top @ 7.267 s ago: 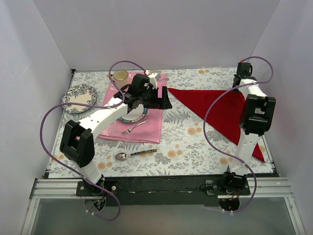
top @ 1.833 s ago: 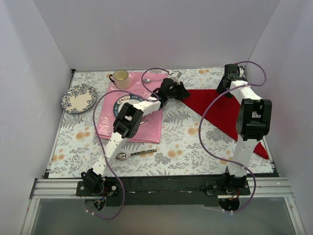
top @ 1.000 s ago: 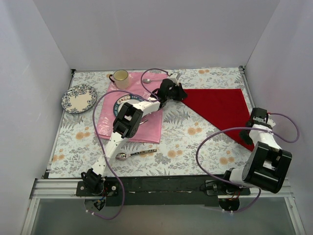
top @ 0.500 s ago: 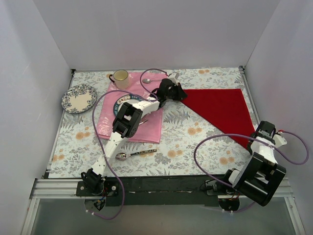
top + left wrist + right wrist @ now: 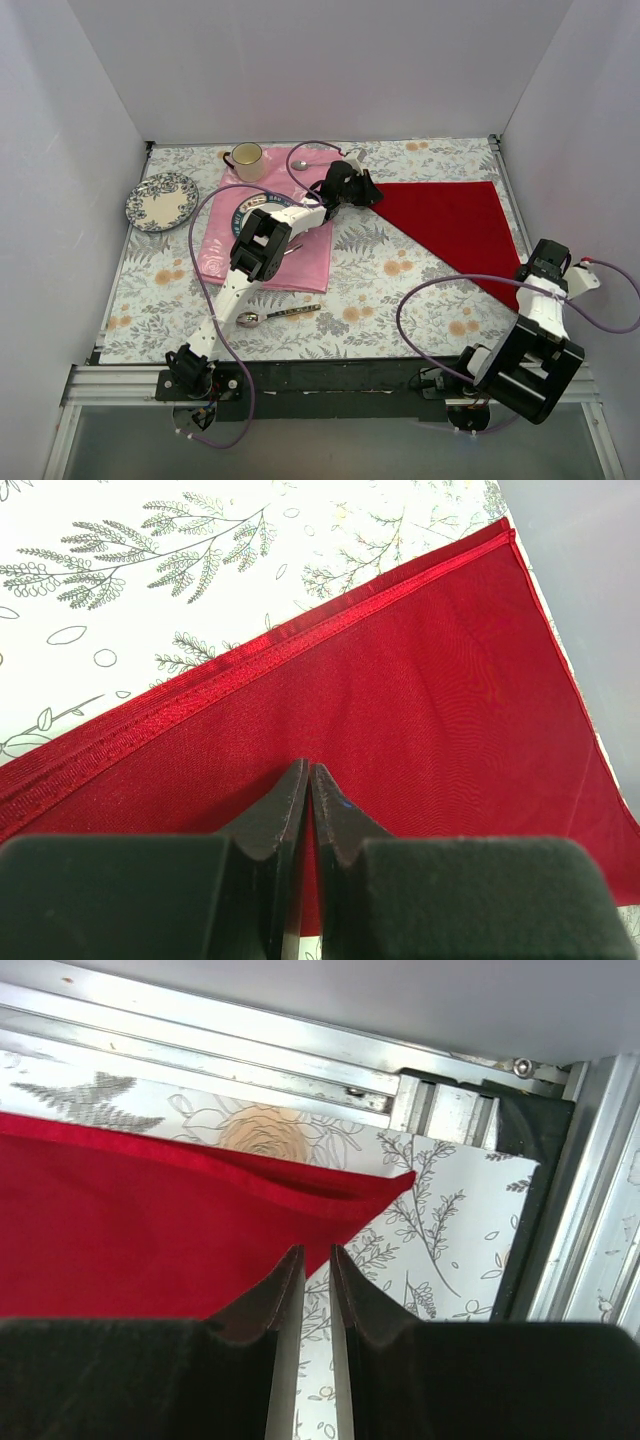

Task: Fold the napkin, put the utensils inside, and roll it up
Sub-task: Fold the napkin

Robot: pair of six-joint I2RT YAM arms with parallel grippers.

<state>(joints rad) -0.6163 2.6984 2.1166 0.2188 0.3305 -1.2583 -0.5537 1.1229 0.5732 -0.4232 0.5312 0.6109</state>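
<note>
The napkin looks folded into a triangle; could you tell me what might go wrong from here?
1. The right gripper stands barely open beside the napkin at its near corner, with bare tablecloth showing in the gap; closing there may miss the cloth.
2. The left gripper is shut just above the left corner, not gripping it; brushing the cloth could drag the layers apart and undo the fold.

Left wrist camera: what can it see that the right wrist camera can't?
Only left wrist: the left gripper, jaws shut, over the deep red cloth napkin's long stitched edge. Only right wrist: the right gripper, jaws slightly apart, near a pointed napkin corner, plus the silver metal frame rail. Both: the red napkin on the white floral tablecloth.
</note>
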